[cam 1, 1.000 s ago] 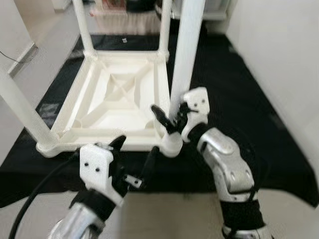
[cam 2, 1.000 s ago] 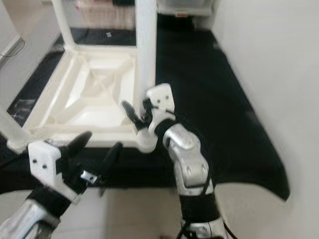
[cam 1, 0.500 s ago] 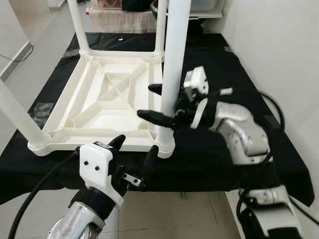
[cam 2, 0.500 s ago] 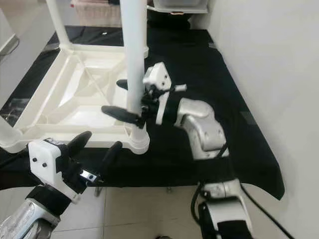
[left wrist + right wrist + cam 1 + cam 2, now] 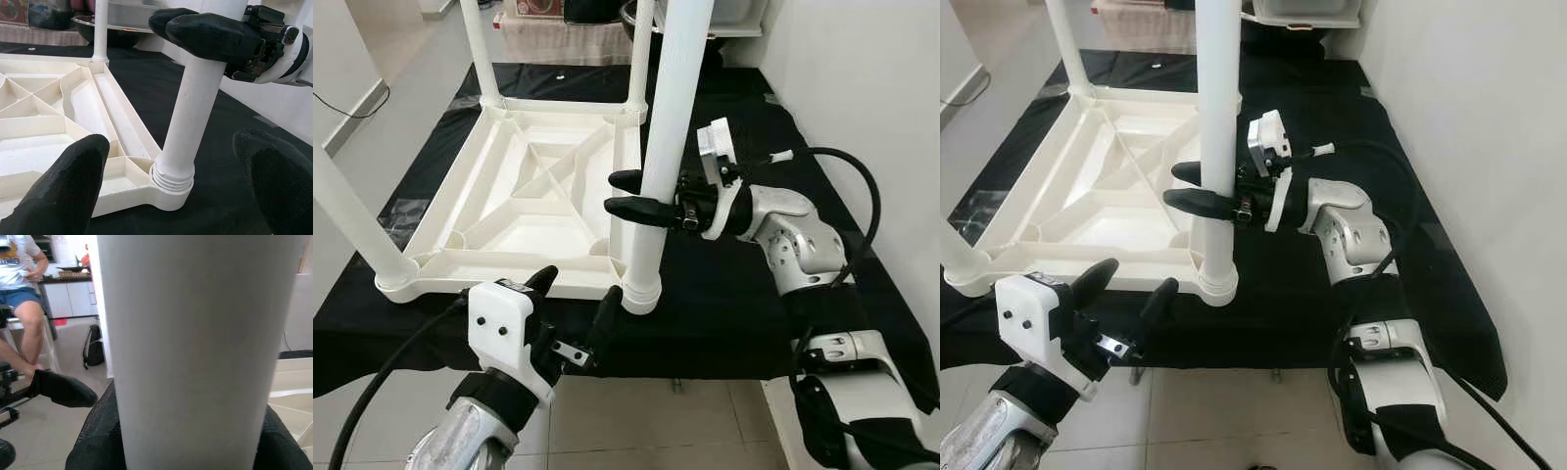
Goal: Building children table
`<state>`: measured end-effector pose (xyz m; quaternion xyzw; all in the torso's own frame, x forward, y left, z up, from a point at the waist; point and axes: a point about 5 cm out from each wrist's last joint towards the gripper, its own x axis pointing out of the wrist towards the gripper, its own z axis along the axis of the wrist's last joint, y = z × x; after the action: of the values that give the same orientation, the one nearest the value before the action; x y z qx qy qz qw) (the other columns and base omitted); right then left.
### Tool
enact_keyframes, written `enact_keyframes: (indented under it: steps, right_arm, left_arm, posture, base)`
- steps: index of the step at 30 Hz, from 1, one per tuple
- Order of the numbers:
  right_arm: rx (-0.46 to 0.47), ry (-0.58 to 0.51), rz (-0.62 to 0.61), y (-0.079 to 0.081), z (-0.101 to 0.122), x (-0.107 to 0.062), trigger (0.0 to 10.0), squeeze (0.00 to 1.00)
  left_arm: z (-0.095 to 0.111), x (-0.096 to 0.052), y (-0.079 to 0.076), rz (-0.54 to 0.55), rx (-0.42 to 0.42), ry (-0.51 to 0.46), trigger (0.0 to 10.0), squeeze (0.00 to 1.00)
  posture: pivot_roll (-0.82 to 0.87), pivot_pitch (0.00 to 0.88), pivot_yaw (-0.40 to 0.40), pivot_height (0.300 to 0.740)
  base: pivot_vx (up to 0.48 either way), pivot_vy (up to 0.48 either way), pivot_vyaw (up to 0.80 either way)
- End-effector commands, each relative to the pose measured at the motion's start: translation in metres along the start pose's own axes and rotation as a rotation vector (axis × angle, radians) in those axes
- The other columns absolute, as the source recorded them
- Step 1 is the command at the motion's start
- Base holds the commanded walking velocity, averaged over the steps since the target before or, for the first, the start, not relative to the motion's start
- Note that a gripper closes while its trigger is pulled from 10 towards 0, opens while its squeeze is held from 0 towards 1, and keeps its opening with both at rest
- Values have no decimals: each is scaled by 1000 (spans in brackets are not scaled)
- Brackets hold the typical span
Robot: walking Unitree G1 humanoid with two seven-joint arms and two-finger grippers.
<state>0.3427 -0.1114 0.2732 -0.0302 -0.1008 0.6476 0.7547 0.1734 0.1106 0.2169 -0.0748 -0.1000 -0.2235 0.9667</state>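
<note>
In the middle of the left eye view a white plastic children's table point(image 5: 543, 201) lies upside down on a black cloth point(image 5: 744, 294) spread over a table top, its ribbed underside facing up. White round legs stand up from its corners: one at the far left corner point(image 5: 481, 54), one at the far right corner point(image 5: 639, 54), one at the near left corner point(image 5: 352, 225), and the near right leg point(image 5: 668, 137) rising out of a ringed socket point(image 5: 641, 294) at the table's lower right corner.

The right tool point(image 5: 651, 196) reaches in from the right of the frame at mid-height of the near right leg. Its two black fingers point(image 5: 631, 209) lie one on each side of the leg, closed against it, so the tool grips the leg; in the right wrist view the white leg point(image 5: 195, 352) stands close between the dark finger pads point(image 5: 95, 440).

The left tool point(image 5: 579, 308) is in the lower left of the frame, just in front of the table's near edge and close to the socket. Its fingers point(image 5: 73, 176) are spread wide apart and hold nothing; in the left wrist view the leg's base point(image 5: 173, 181) stands between them and further off, untouched.

In the right wrist view a seated person point(image 5: 22, 298) in a white shirt and blue shorts is at the upper left, with a dark backpack point(image 5: 93, 352) on the floor nearby.
</note>
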Motion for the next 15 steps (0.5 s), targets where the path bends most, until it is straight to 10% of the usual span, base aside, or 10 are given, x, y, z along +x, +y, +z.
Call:
enact_keyframes:
  steps: [1,4,5,6,7,10,15]
  right_arm:
    - [-14,45,-52,5,-11,0,0,0]
    - [37,98,-355,5,-30,5,0,0]
    - [-12,264,-727,6,-54,-1,0,0]
    - [-12,264,-727,6,-54,-1,0,0]
    - [-50,367,-1033,16,-69,-16,0,0]
    - [-57,416,-1141,46,-88,-11,0,0]
    - [-51,356,-1029,49,-85,18,0,0]
  left_arm:
    - [0,-2,-1,2,-4,11,10000,0]
    - [0,-2,0,2,-3,12,10000,0]
    - [0,-3,0,4,-1,13,10000,0]
    - [0,-3,0,4,-1,13,10000,0]
    - [0,-3,1,4,1,14,10000,0]
    - [0,-1,3,4,5,13,10000,0]
    - [2,4,2,-8,7,-3,10000,0]
  posture:
    - [133,163,-68,740]
    - [135,163,-82,740]
    - [136,158,-83,740]
    - [136,158,-83,740]
    - [135,157,-79,740]
    - [130,147,-57,740]
    - [138,141,-67,740]
  base:
    - [0,0,0]
    - [0,0,0]
    - [0,0,0]
    - [0,0,0]
    - [0,0,0]
    - [0,0,0]
    - [0,0,0]
